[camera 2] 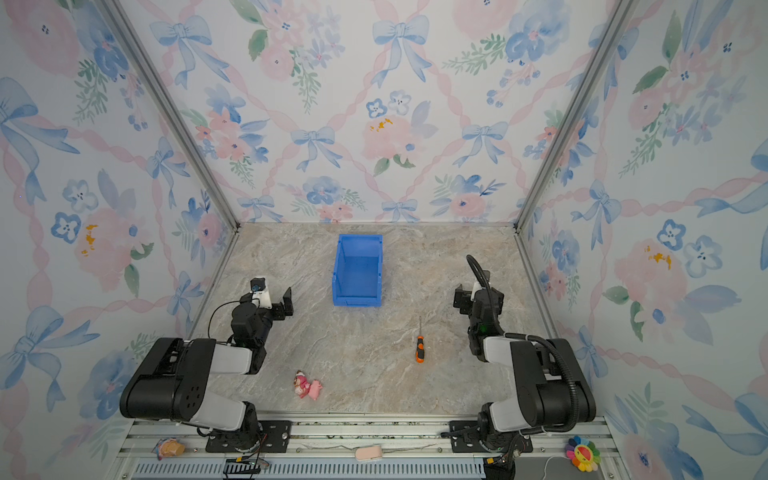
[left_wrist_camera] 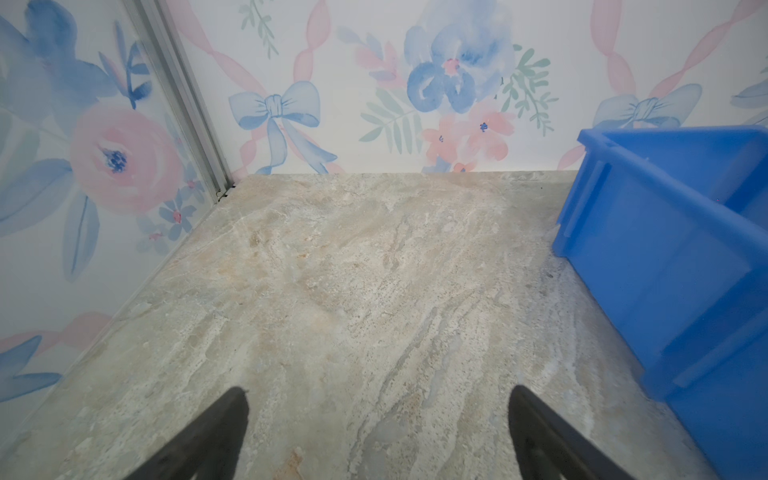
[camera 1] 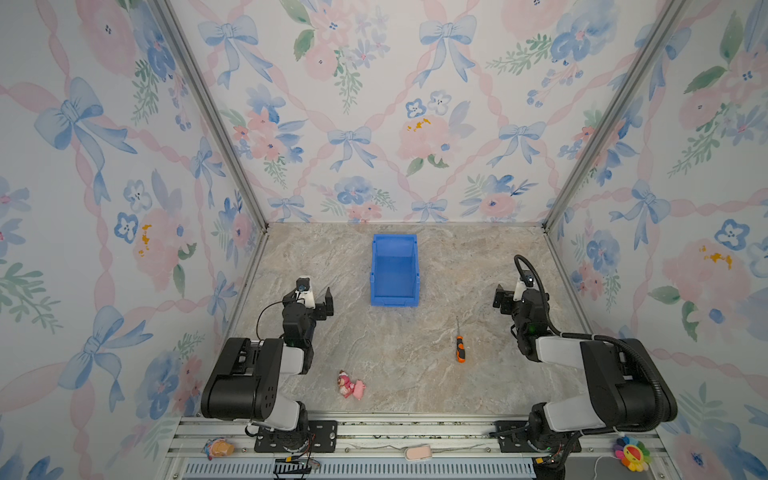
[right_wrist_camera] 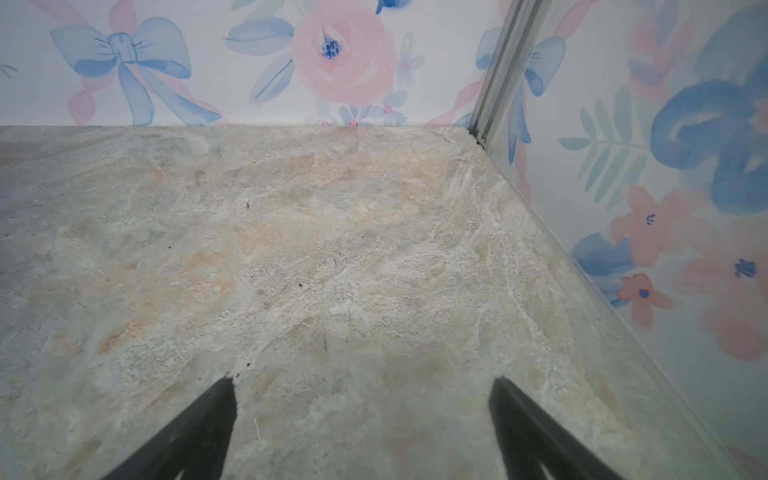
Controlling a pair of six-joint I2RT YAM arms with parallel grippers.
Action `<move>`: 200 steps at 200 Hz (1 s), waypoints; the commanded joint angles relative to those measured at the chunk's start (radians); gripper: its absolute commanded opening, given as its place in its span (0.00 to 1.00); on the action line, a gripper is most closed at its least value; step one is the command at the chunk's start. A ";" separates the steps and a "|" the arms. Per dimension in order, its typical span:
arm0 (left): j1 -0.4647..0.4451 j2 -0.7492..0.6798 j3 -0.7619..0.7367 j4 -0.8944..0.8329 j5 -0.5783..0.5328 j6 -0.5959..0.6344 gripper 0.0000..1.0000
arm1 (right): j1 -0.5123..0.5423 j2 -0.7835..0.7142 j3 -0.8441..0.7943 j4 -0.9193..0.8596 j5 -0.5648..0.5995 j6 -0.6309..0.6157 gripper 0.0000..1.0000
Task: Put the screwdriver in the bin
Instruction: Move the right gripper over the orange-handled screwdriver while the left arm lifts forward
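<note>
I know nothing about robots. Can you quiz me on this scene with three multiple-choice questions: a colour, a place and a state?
1. What colour is the bin?
A) red
B) blue
C) green

2. Where is the screwdriver?
A) inside the bin
B) lying on the table, outside the bin
C) balanced on the bin's rim

3. How does the right gripper stand?
A) open and empty
B) shut on the screwdriver
C) shut on the bin's rim

Answers:
1 B, its walls are bright blue in both top views.
2 B, it lies flat on bare table, apart from the bin.
3 A, the right wrist view shows only table between its spread fingers.
</note>
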 commanded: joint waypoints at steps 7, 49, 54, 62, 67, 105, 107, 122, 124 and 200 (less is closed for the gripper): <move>-0.003 -0.093 0.042 -0.204 -0.006 -0.051 0.98 | 0.051 -0.123 0.083 -0.257 0.085 0.017 0.97; -0.057 -0.220 0.044 -0.363 -0.057 -0.060 0.98 | 0.187 -0.207 0.278 -0.688 0.192 0.115 0.97; -0.058 -0.232 0.055 -0.396 -0.061 -0.059 0.98 | 0.203 -0.205 0.302 -0.734 0.206 0.132 0.97; -0.062 -0.248 0.075 -0.448 -0.065 -0.061 0.98 | 0.229 -0.201 0.334 -0.800 0.223 0.157 0.97; -0.064 -0.258 0.087 -0.481 -0.069 -0.064 0.98 | 0.245 -0.198 0.350 -0.834 0.225 0.175 0.97; -0.087 -0.285 0.194 -0.712 -0.198 -0.188 0.98 | 0.338 -0.204 0.433 -1.075 0.237 0.345 0.97; -0.087 -0.285 0.198 -0.722 -0.201 -0.196 0.98 | 0.340 -0.204 0.437 -1.091 0.237 0.359 0.97; -0.089 -0.290 0.221 -0.749 -0.156 -0.225 0.98 | 0.351 -0.211 0.452 -1.192 0.245 0.464 0.97; -0.089 -0.292 0.223 -0.750 -0.146 -0.229 0.98 | 0.351 -0.213 0.451 -1.202 0.247 0.480 0.97; -0.090 -0.296 0.264 -0.832 0.120 -0.305 0.98 | 0.444 -0.181 0.499 -1.464 0.129 0.617 0.97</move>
